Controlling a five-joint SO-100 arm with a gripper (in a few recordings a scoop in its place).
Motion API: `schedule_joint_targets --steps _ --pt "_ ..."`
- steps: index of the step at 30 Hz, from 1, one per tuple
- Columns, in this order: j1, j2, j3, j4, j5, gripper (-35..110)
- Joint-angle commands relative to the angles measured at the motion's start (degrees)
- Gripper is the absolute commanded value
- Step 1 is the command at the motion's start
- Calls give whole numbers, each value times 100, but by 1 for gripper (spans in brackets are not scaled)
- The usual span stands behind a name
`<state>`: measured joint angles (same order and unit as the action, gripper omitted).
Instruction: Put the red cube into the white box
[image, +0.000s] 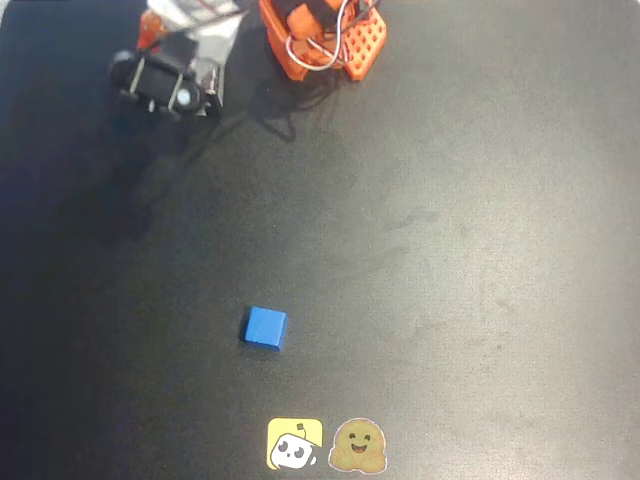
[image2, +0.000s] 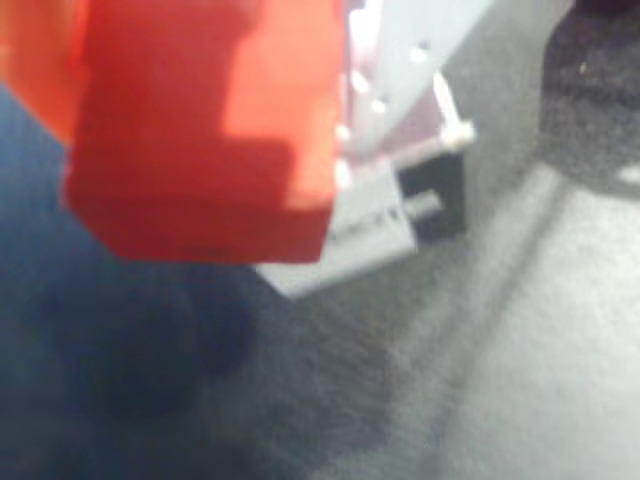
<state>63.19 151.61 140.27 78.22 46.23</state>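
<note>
Wrist view: hand (image2: 300, 170) is clamped on the red cube (image2: 200, 140) just above the white box (image2: 360, 230). Centre it over the opening before you release.

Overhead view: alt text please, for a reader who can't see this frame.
A small blue cube sits alone on a black table, below centre. At the top edge are the arm's orange base and, left of it, its dark wrist with a white box partly hidden behind it. Two cartoon stickers lie at the bottom edge.
</note>
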Motion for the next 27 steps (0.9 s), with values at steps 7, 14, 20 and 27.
schedule_joint_targets --steps 7,14,20,27 --pt "246 624 149 413 -53 0" --pt "448 1195 316 606 -70 0" --pt "835 1354 325 694 -123 0" --pt "932 1652 492 791 -97 0"
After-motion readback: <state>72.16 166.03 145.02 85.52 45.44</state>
